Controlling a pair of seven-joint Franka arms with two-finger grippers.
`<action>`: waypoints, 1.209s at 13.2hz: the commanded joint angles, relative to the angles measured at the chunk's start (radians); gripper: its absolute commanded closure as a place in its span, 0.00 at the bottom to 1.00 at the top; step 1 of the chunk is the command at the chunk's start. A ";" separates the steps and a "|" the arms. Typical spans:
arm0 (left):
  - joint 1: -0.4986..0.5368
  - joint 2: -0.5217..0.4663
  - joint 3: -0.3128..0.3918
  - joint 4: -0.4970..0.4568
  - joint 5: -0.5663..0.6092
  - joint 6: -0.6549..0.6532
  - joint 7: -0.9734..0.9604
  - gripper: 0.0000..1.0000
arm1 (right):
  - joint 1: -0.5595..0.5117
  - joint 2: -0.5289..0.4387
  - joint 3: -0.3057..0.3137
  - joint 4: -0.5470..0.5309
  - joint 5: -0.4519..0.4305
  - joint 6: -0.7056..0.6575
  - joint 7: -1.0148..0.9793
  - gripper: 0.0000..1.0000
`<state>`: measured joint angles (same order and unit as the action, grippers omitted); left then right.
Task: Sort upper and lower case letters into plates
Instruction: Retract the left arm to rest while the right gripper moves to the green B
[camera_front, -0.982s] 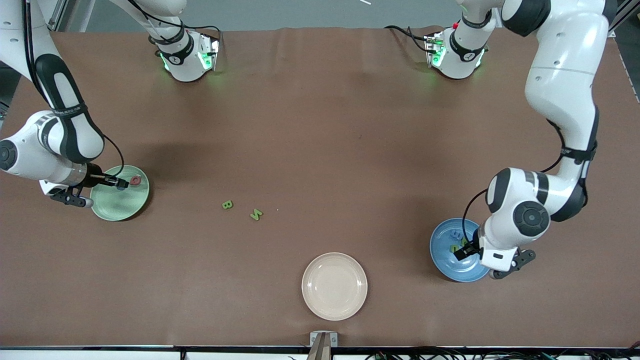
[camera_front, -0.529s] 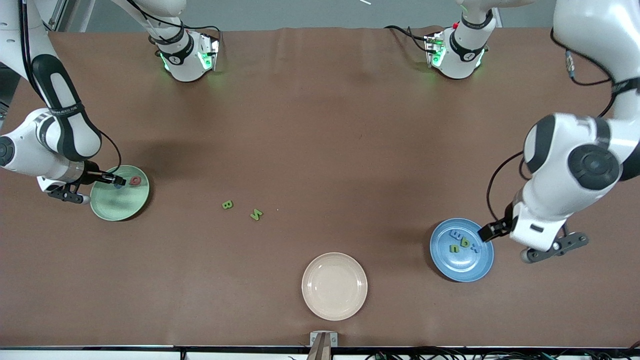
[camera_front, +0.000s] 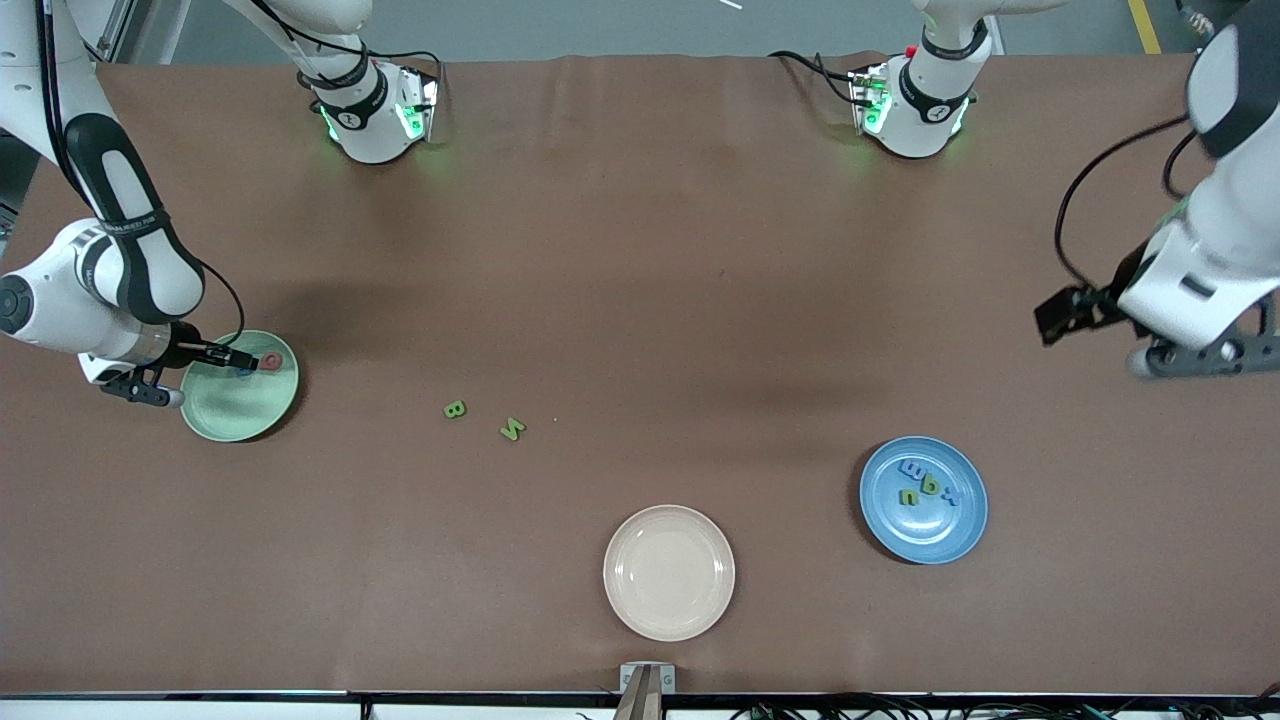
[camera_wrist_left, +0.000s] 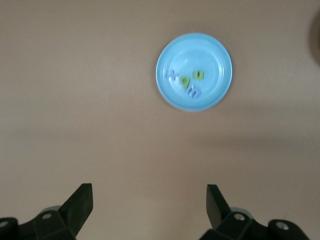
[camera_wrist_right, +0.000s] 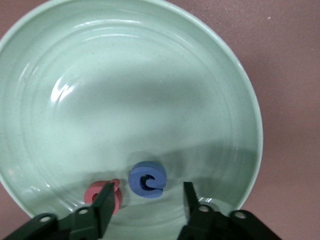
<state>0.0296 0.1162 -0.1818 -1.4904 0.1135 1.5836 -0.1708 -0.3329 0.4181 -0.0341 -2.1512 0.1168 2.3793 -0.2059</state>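
Observation:
My right gripper (camera_front: 245, 362) (camera_wrist_right: 148, 196) hangs low over the mint green plate (camera_front: 235, 410) (camera_wrist_right: 125, 90), open. A blue letter (camera_wrist_right: 147, 179) lies flat in that plate just off the fingertips, touched by neither. A pink-red letter (camera_front: 271, 361) (camera_wrist_right: 95, 192) lies beside it, partly hidden by one finger. Two green letters (camera_front: 455, 409) (camera_front: 512, 429) lie on the table mid-way along it. The blue plate (camera_front: 930, 535) (camera_wrist_left: 215, 55) holds several green and blue letters (camera_front: 932, 486). My left gripper (camera_front: 1060, 315) (camera_wrist_left: 150, 200) is open and empty, high over bare table at the left arm's end.
A cream-beige plate (camera_front: 668, 572) with nothing in it sits near the table's front edge, nearer to the front camera than the two loose green letters. Both robot bases (camera_front: 375, 110) (camera_front: 915, 100) stand along the back edge of the brown table.
My right gripper has opened and let the blue letter drop into the mint plate. The left arm has risen off the blue plate and swung away toward its end of the table.

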 joint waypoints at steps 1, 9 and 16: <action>-0.033 -0.162 0.053 -0.152 -0.081 -0.010 0.037 0.00 | 0.041 -0.087 0.014 0.025 -0.005 -0.122 0.109 0.00; -0.089 -0.227 0.061 -0.163 -0.087 -0.068 0.013 0.00 | 0.446 -0.105 0.020 0.166 0.009 -0.281 0.967 0.00; -0.085 -0.219 0.068 -0.134 -0.087 -0.070 0.014 0.00 | 0.646 0.071 0.020 0.186 0.029 0.013 1.416 0.00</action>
<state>-0.0576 -0.0935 -0.1226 -1.6248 0.0348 1.5197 -0.1632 0.2726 0.4394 -0.0029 -1.9890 0.1372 2.3497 1.1327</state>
